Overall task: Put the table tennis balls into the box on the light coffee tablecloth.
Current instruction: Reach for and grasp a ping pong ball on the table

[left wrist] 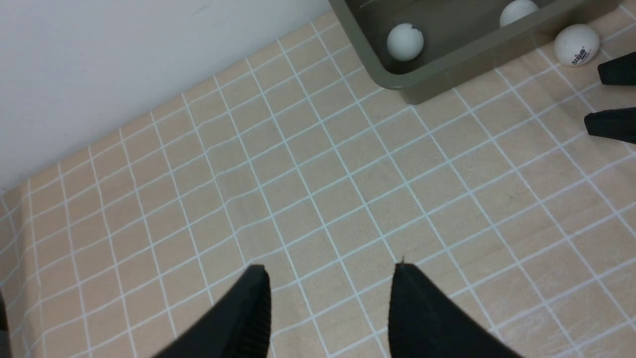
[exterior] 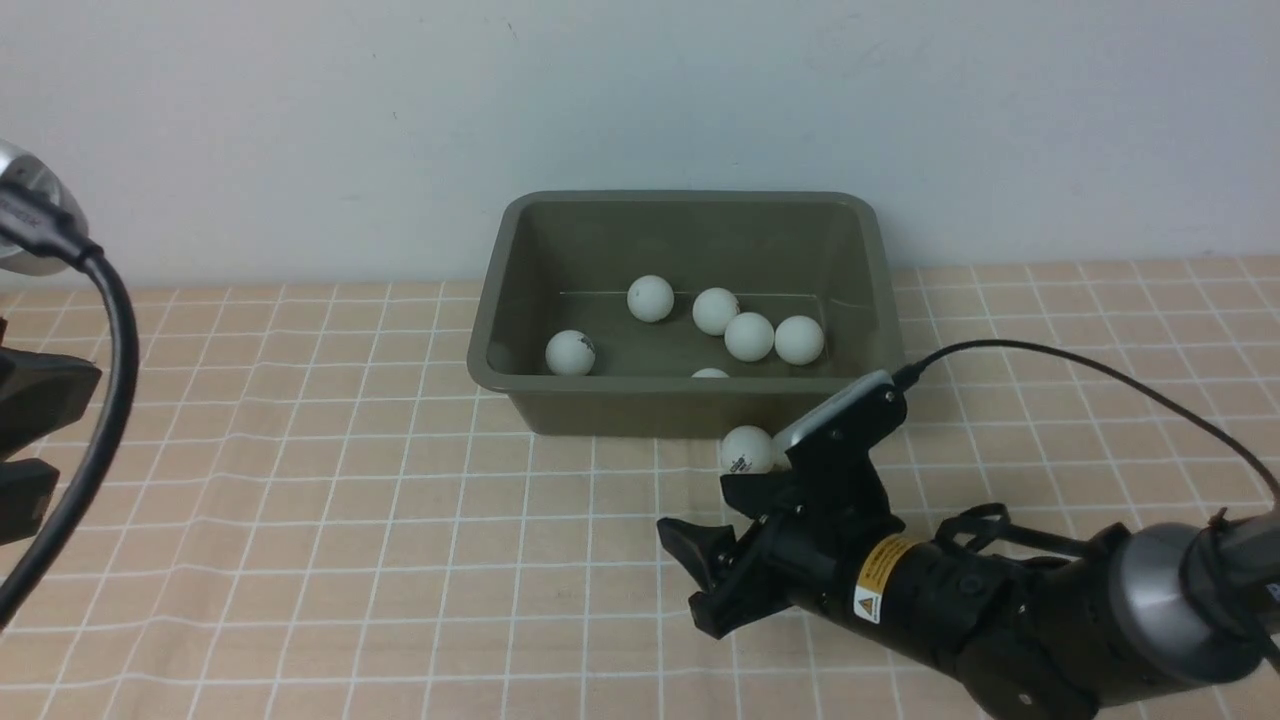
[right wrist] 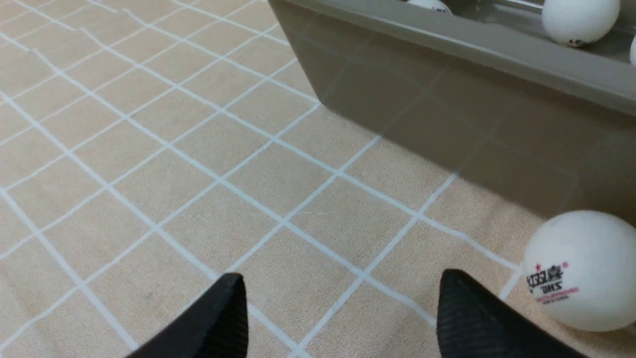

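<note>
The olive-green box (exterior: 620, 410) stands on the light coffee tablecloth (exterior: 350, 560) near the wall. Several white table tennis balls (exterior: 749, 336) lie inside it. One more ball (exterior: 747, 449) rests on the cloth against the box's front wall. My right gripper (exterior: 700, 505) hangs low just in front of that ball, open and empty. In the right wrist view the ball (right wrist: 579, 268) sits outside the gripper (right wrist: 342, 276), beside one finger. My left gripper (left wrist: 330, 271) is open over bare cloth, far to the left of the box (left wrist: 397, 74).
A pale wall runs right behind the box. A black cable (exterior: 1100, 375) arcs from the right wrist over the cloth to the right of the box. The left arm's cable (exterior: 100, 400) hangs at the left edge.
</note>
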